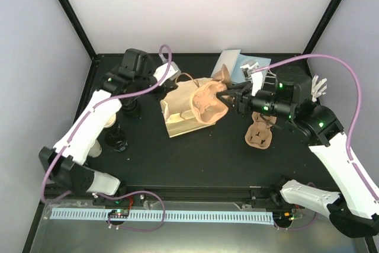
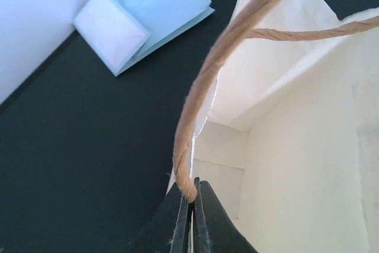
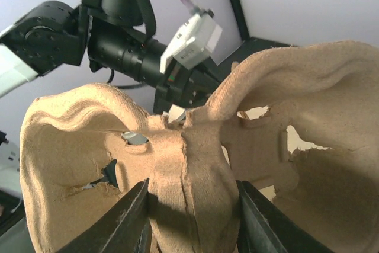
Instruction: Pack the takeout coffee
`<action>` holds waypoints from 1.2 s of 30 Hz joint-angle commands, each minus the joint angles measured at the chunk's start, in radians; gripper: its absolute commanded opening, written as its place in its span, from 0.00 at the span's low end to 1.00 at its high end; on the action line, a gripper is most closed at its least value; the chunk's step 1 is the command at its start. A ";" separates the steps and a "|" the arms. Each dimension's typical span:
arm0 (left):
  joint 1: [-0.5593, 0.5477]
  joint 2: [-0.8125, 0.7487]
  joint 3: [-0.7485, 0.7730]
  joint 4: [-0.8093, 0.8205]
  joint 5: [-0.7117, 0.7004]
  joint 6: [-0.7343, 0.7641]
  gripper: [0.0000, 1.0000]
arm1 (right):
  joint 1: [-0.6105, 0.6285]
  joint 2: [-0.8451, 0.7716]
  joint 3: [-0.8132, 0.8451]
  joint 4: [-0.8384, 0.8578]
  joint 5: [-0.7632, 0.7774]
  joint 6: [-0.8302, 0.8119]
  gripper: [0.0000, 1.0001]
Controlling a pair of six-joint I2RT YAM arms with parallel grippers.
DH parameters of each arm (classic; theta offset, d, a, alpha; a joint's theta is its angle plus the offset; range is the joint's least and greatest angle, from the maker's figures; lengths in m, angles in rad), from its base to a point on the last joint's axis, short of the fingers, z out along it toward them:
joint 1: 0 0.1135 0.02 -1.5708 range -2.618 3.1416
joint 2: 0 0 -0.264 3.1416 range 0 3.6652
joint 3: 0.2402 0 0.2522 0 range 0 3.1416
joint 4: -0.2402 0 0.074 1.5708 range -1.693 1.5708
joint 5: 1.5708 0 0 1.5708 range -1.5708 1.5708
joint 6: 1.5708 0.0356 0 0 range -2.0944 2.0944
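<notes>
Black counter [image 1: 195,158]: your left end effector [image 2: 190,205] pinches the bag [image 1: 180,119] handle [image 2: 204,81]; your right end effector [image 3: 192,217] clamps the carrier [image 3: 308,87] over the bag. Coffee [image 1: 116,139] stands near the left edge.

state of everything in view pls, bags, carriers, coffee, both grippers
paper bag: mouth open
left gripper: shut on handle
right gripper: shut on cup carrier
cup carrier: lifted, at the bag's mouth
second carrier: lying flat, untouched
takeout coffee: upright, lid on, not in the bag
blue bag: folded flat
</notes>
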 commanded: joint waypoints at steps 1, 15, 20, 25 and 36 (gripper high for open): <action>-0.024 -0.157 -0.109 0.176 -0.165 -0.028 0.02 | -0.005 -0.030 -0.058 0.061 -0.141 -0.026 0.39; -0.091 -0.322 -0.309 0.259 -0.255 -0.076 0.02 | -0.003 -0.014 -0.243 0.377 -0.492 0.200 0.39; -0.094 -0.323 -0.309 0.263 -0.251 -0.094 0.02 | -0.004 0.010 -0.253 0.407 -0.531 0.231 0.39; -0.094 -0.308 -0.293 0.250 -0.249 -0.098 0.02 | -0.003 0.017 -0.259 0.437 -0.544 0.255 0.40; -0.094 -0.309 -0.275 0.240 -0.240 -0.102 0.02 | -0.001 0.074 -0.293 0.511 -0.579 0.312 0.39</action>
